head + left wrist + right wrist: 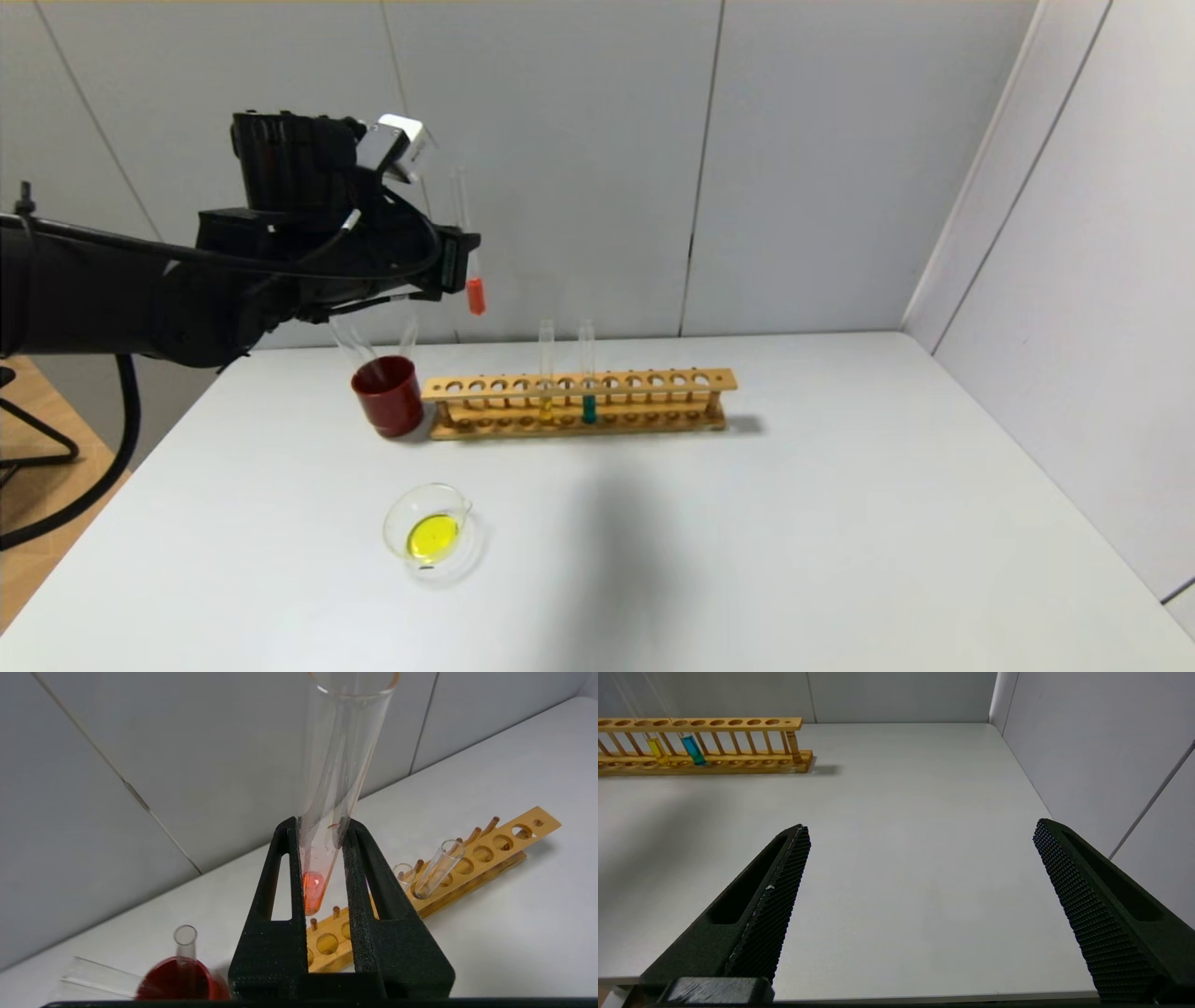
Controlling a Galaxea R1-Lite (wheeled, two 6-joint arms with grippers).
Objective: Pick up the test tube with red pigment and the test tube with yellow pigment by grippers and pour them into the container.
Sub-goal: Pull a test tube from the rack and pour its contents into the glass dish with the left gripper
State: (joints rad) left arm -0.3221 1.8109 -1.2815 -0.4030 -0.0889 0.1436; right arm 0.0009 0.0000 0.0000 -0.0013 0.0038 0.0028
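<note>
My left gripper (464, 252) is shut on the test tube with red pigment (475, 297) and holds it upright, high above the left end of the rack. In the left wrist view the fingers (322, 826) pinch the tube (343, 742) above its red-orange liquid. The container (392, 523) stands on the table near the front left, with bright yellow liquid in it. No tube holding bright yellow liquid shows. My right gripper (920, 828) is open and empty, well above the table's near right edge, out of the head view.
A wooden rack (653, 381) holds a duller-yellow tube (546, 411) and a teal tube (588, 406). A dark red cup (390, 401) with two empty tubes stands at the rack's left end. Walls close the back and right.
</note>
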